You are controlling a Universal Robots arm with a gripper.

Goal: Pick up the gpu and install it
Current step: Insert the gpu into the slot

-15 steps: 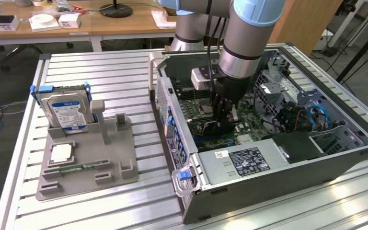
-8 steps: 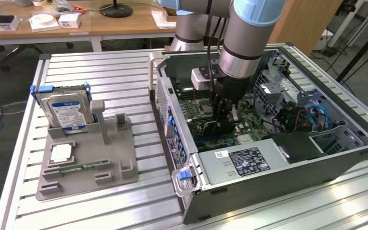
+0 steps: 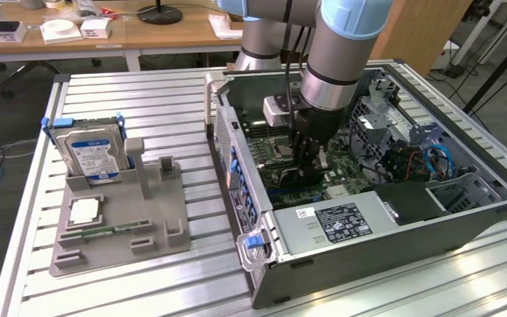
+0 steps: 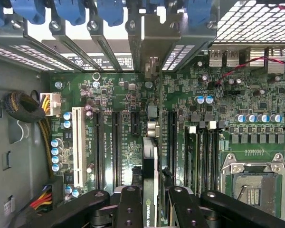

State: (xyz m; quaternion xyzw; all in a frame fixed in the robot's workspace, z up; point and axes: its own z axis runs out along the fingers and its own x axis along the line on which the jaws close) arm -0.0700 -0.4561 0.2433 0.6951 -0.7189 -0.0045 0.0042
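Now I'm holding the gpu edge-on, my gripper clenching it. It's hanging over the motherboard inside the computer case, center frame.

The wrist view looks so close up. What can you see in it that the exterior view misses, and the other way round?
Wrist view alone: the row of long black expansion slots, the white slot, the blue retention clips and the empty processor socket in detail.

Exterior view alone: the grey parts tray on the slatted table, with the hard drive standing in it, and the whole computer case.

Both: the gripper holding the gpu edge-on above the green motherboard.
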